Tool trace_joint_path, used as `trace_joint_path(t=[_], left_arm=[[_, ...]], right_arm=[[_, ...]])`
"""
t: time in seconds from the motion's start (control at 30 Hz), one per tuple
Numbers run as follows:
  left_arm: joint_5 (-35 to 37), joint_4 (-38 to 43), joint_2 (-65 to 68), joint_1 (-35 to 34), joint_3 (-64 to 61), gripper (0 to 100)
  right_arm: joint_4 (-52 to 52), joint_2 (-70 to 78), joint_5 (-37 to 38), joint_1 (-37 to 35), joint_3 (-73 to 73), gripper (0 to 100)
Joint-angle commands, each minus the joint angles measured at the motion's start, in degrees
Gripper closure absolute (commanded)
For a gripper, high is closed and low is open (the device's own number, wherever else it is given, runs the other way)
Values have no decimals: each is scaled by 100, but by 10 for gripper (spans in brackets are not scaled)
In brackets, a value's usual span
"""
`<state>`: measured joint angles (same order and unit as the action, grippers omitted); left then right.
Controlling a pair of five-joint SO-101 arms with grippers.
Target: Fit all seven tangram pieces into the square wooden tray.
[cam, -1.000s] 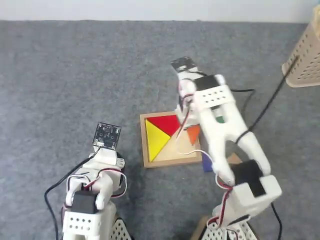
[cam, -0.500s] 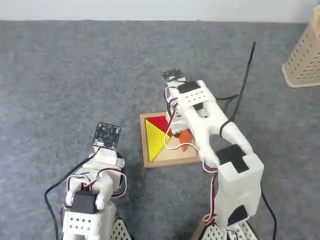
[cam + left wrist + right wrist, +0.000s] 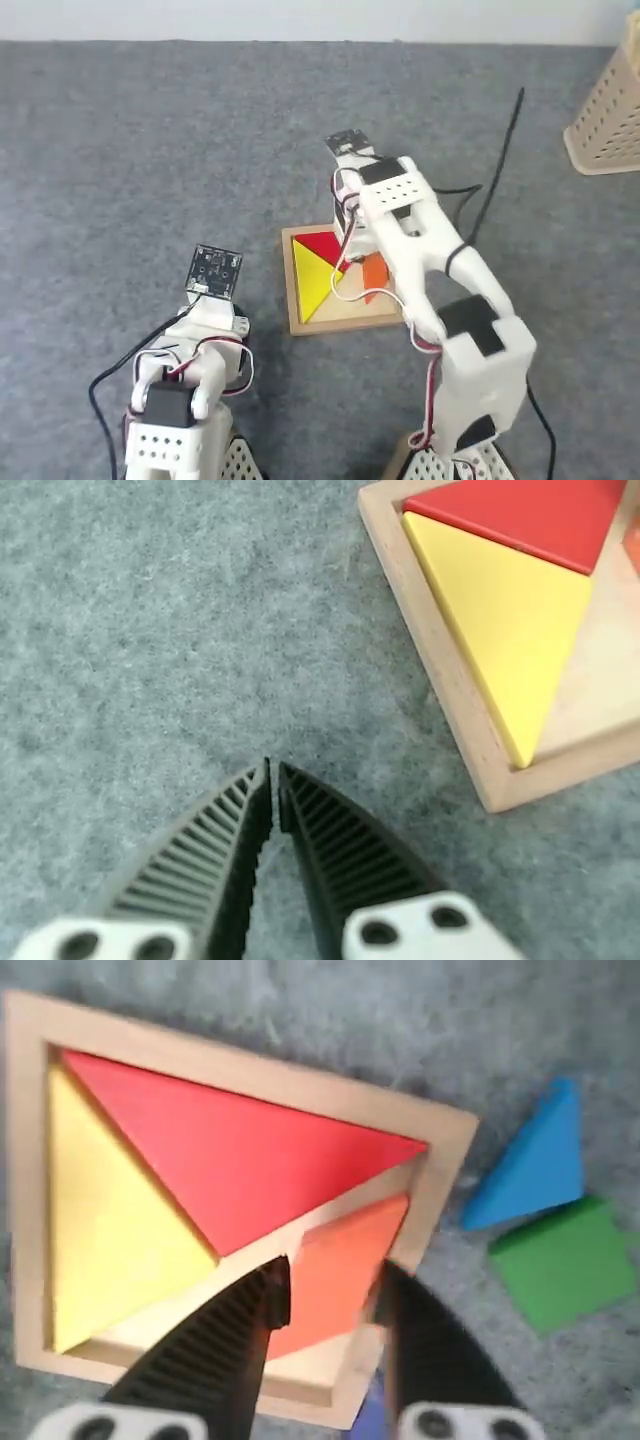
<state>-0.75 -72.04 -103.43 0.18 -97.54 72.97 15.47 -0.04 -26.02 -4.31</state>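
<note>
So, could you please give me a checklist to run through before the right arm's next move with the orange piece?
1. Grip: ok, the right claw is shut on the orange piece.
2. Position: ok, the orange piece is over the free space of the tray, beside the red triangle.
3. Orange piece flat on the tray floor: cannot tell.
4. Red triangle and yellow triangle seated: ok.
5. All pieces in: not ok, the blue triangle and green square lie on the carpet outside the tray.
6. Other arm clear: ok, the left claw is shut over the carpet beside the tray.
</note>
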Motion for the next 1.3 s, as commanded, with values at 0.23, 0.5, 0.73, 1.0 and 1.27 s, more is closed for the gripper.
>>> trace_joint_path(t=[0.23,0.5,0.73,1.0,1.27], left_arm=[[35,-35,-114,-44,101,988],[35,-35,-114,-44,101,988],[35,-35,-114,-44,101,988],[35,-35,-114,-44,101,988],[35,-35,-114,-44,101,988]], right_arm=[[-1305,-1402,299,119,-1987,991],[-1297,-593,545,611,-1688,991],[-1297,84,545,664,-1002,991],[-1174,119,536,664,-624,989],[-462,-1226,519,664,-853,988]])
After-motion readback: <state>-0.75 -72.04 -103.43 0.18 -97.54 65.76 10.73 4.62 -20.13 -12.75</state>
